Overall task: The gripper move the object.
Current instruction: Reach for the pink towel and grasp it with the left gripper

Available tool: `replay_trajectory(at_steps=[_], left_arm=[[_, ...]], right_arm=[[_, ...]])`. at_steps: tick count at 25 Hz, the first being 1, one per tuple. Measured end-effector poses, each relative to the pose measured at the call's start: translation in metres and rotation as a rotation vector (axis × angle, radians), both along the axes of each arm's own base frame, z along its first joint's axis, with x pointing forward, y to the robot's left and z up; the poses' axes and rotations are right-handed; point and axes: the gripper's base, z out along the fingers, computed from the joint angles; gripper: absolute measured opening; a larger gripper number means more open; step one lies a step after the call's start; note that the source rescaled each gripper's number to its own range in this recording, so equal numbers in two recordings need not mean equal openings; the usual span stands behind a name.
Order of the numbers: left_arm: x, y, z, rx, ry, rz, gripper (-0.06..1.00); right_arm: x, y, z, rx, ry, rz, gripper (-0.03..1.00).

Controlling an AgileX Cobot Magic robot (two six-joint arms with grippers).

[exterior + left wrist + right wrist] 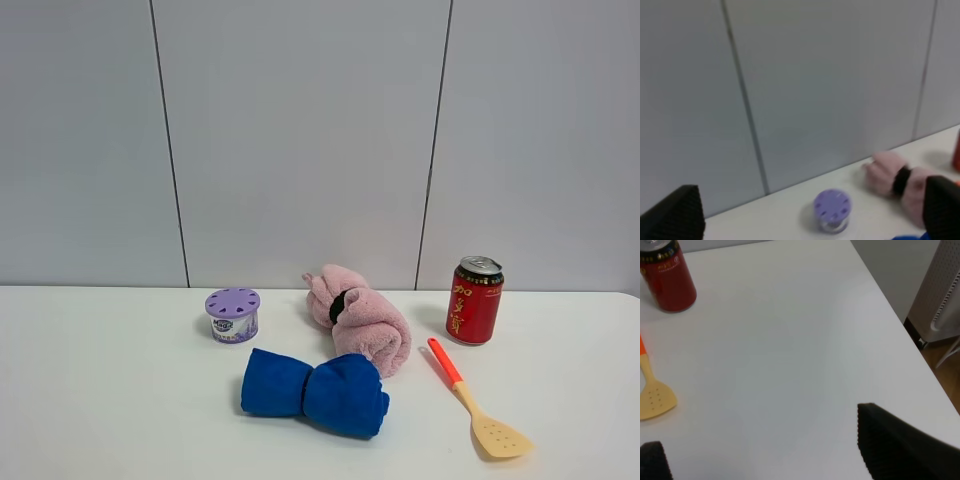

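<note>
The pale pink rolled towel (357,317) with a black band lies on the white table (110,390) at mid-back, touching the blue rolled cloth (315,391) in front of it. It also shows in the left wrist view (886,172), blurred. No arm or gripper shows in the exterior high view. The left gripper (812,200) is open and empty, its black fingertips (677,212) far apart, well away from the towel. The right gripper (757,427) is open and empty above bare table near the right edge.
A purple-lidded tub (233,314) stands left of the towel. A red can (474,300) stands at the back right, with an orange-handled spatula (477,403) in front of it. The table's right edge (900,320) drops to the floor.
</note>
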Motion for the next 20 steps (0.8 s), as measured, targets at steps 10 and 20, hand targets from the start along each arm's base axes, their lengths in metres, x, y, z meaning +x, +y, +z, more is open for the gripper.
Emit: replay_trajectory(at_steps=[10,20], left_arm=[[0.168,-0.084,0.034,-0.073,0.165,-0.287,1.0],[0.264,-0.219,-0.005,-0.217,0.418,-0.36,1.0]], right_arm=[[0.0,0.0,0.0,0.0,0.0,0.0,1.0],[0.0,0.0,0.0,0.0,0.0,0.0,1.0]])
